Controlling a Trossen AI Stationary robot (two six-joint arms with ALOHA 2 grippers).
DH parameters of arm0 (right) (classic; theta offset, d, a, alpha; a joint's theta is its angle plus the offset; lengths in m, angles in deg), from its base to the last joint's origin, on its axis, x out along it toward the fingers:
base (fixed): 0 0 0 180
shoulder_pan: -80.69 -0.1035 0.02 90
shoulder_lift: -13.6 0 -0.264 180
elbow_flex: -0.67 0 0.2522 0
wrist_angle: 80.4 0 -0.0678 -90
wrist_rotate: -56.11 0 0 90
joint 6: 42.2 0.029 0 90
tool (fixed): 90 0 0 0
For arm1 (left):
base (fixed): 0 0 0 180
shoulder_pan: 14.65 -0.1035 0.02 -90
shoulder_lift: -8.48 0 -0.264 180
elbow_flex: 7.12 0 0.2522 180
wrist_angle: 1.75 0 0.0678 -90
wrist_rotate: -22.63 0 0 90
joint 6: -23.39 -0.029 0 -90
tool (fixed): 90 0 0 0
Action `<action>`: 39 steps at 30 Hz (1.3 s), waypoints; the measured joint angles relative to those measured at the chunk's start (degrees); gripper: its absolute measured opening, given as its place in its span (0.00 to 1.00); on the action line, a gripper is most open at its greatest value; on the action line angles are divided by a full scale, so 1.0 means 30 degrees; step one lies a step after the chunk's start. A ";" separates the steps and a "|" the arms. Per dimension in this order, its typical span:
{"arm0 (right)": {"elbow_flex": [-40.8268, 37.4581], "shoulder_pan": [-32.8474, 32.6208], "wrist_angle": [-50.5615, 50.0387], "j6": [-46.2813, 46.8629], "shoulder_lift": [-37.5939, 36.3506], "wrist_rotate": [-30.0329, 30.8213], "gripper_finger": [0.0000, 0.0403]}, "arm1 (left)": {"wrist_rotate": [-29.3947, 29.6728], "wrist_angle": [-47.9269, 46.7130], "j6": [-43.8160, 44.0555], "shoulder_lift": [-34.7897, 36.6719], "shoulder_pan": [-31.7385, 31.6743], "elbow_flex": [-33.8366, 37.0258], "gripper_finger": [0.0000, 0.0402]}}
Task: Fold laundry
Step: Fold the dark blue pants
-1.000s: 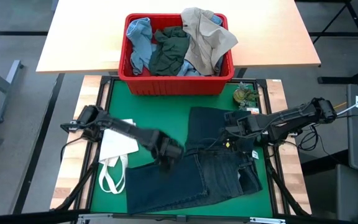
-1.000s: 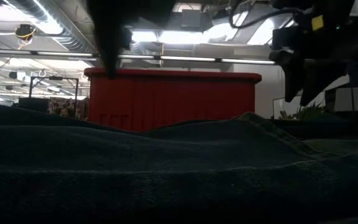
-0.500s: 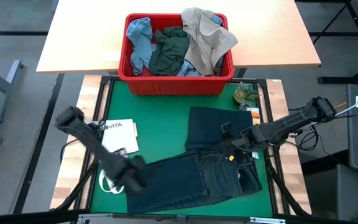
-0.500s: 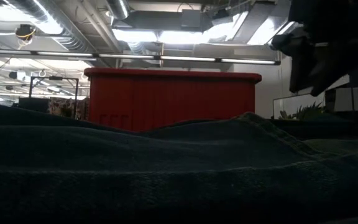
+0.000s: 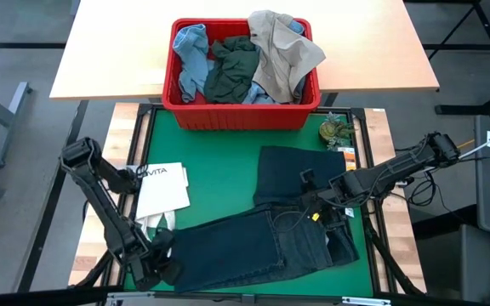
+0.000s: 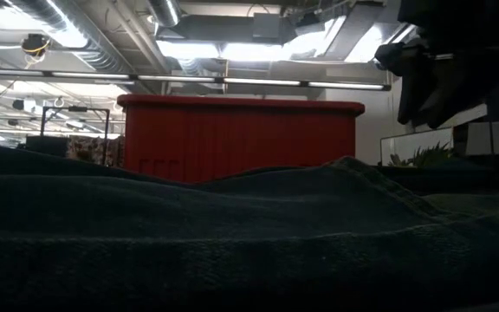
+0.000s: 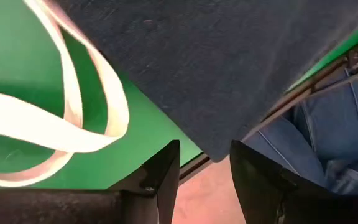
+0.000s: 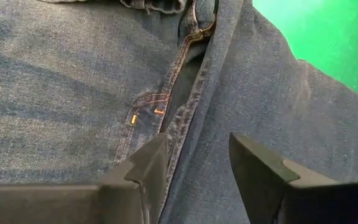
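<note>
Your left gripper has swung from the middle of the mat down to the near left corner of the jeans. From above, the jeans lie spread on the green mat, beside the white bag. More clothes sit in the red bin. Your right gripper hangs over the jeans' waist.

Down low, you see dark cloth and the bin.

Your left wrist shows fingers apart at the hem, holding nothing.

Your right wrist shows fingers apart above the zipper seam.
</note>
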 joint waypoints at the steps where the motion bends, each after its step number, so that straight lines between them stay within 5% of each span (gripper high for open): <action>1: 0.0000 0.0007 0.0000 -0.0007 0.0000 -0.0006 0.43 | 0.0007 0.0035 0.0283 -0.0116 -0.0008 0.0000 0.34; 39: 0.0000 0.0006 -0.0015 -0.0007 0.0000 -0.0021 0.43 | -0.0996 0.0901 0.0434 -0.3930 -0.0153 0.0015 0.34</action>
